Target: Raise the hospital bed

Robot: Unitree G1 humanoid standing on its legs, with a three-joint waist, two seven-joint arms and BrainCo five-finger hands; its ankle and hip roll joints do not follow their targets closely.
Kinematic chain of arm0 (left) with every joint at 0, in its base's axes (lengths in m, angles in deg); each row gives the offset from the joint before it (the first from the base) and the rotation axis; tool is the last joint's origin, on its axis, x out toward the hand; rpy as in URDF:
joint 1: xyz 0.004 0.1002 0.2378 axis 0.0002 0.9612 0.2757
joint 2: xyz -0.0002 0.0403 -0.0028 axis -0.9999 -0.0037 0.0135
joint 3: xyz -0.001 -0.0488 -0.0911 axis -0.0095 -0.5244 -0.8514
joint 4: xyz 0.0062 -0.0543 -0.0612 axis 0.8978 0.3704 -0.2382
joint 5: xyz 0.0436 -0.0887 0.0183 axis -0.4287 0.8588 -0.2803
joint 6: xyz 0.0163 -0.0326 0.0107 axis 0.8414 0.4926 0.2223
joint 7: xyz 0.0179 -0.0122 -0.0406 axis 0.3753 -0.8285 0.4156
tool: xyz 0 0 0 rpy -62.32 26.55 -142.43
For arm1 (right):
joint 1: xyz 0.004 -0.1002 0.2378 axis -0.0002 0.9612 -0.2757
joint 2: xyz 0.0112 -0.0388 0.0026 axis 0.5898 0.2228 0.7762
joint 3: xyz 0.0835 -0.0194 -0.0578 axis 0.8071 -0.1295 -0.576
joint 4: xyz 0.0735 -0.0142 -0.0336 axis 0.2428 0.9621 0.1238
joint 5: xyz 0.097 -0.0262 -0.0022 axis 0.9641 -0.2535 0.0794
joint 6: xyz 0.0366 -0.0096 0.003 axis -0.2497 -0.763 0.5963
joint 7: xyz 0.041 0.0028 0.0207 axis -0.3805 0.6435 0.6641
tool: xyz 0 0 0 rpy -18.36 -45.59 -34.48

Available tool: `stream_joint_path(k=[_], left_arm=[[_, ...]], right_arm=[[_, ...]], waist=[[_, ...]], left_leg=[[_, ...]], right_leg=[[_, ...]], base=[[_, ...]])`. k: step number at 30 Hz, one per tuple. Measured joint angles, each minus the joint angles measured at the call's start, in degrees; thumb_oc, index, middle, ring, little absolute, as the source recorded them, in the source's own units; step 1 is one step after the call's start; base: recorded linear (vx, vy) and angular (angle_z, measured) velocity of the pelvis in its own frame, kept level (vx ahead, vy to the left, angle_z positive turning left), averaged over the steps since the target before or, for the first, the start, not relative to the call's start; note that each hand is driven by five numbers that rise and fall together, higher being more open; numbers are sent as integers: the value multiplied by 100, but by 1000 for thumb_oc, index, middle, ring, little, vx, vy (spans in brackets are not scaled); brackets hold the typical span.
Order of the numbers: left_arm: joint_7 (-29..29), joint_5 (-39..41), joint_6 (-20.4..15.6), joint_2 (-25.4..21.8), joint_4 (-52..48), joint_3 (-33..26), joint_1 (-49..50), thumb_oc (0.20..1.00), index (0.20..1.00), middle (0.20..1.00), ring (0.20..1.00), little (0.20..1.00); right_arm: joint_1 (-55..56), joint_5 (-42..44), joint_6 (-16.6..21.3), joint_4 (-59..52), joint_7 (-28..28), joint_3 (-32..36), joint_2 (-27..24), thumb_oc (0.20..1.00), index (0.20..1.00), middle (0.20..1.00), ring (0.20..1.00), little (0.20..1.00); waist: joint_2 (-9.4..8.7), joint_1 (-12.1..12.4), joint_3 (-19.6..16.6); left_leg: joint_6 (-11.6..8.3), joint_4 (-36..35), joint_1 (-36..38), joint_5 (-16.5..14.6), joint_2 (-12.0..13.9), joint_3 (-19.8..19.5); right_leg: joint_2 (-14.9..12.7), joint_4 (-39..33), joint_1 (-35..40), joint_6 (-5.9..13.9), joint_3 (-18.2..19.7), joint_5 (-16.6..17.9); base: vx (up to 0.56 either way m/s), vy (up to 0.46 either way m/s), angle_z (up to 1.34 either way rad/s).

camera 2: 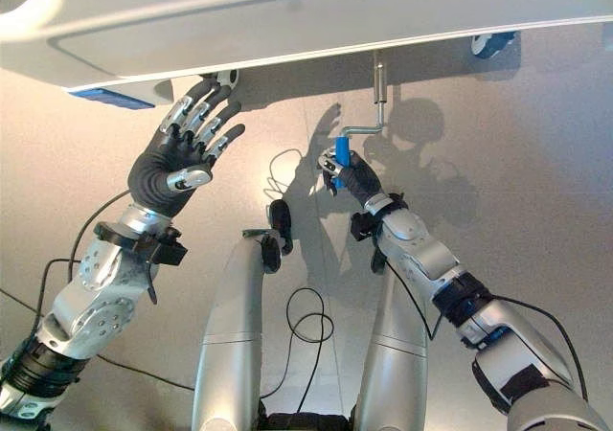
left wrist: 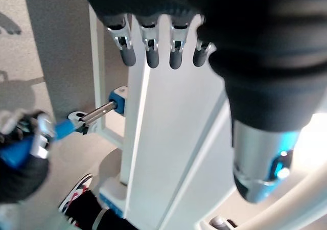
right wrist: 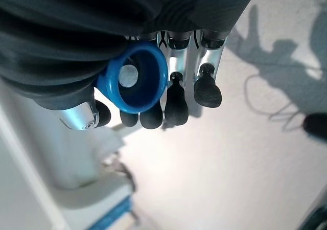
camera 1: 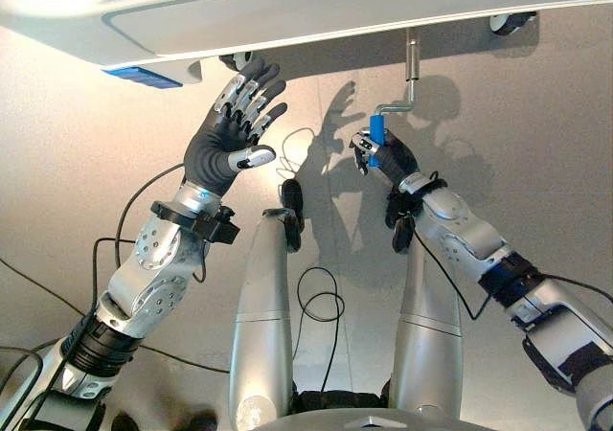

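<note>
Fingers of your right hand (camera 1: 381, 153) clench the blue crank handle (camera 1: 376, 134).
Left hand (camera 1: 233, 129), fingers spread, hovers below the bed frame (camera 1: 287, 10).

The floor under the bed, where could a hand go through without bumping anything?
Bare floor lies beyond the crank, toward the caster. It is crowded by the blue grip that the right hand holds. The open left hand is raised near the bed frame.

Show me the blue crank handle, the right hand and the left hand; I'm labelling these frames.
blue crank handle (camera 1: 376, 130), left eye view, upper grip.
right hand (camera 1: 388, 158), left eye view, dark back.
left hand (camera 1: 218, 148), left eye view, palm.
</note>
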Motion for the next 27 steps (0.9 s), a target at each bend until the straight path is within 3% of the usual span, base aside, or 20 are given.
stream_joint_path(k=[8, 18, 27], left_arm=[[-9, 4, -1, 121, 0, 126, -8, 1000, 1000, 1000, 1000, 1000], [-96, 139, -5, 114, 5, 468, -193, 1000, 1000, 1000, 1000, 1000], [-350, 278, -10, 115, 21, 829, -602, 1000, 1000, 1000, 1000, 1000]], right_arm=[[-469, -593, -157, 1141, -1, -22, 380, 200, 200, 200, 200, 200], [-1328, -1065, -177, 3653, -21, 80, 937, 200, 200, 200, 200, 200], [-1409, -1031, -130, 4536, 49, 579, 770, 200, 200, 200, 200, 200]], waist=[[7, 100, -1], [18, 240, -2], [20, 274, -2]], left_leg=[[-1, -21, -18, 1, -15, -32], [-6, -72, -38, 6, -44, -38], [-4, -82, -120, 4, -52, 11]], right_leg=[[-19, -20, -6, 15, -19, -11], [-35, -56, -28, 6, -25, -18], [-40, -38, -159, 8, 27, -15]], base=[[1, 4, 0], [0, 0, 0], [0, 0, 0]])
